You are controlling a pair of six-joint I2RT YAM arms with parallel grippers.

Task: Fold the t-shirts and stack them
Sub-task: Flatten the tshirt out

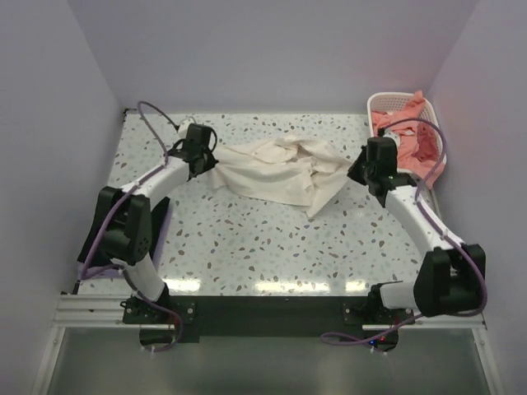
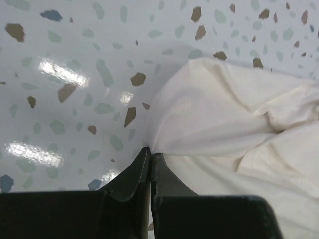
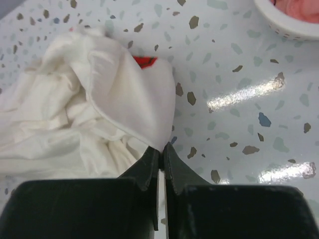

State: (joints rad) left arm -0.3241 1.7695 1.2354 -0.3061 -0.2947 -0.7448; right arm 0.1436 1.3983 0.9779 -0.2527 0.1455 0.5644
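Left gripper (image 2: 150, 155) and right gripper (image 3: 162, 149) each pinch one cream t-shirt (image 1: 280, 171).
The left gripper's jaws are together on a fold of the shirt, and the cloth spreads away to its right. The right gripper is clamped the same way on the opposite edge, with the cloth bunched to its left and a bit of red print (image 3: 145, 61) showing. Under both lies one speckled table (image 1: 247, 239) with pale walls around it. Beyond the right gripper stands one white basket (image 1: 387, 100) holding pink cloth (image 1: 403, 127).
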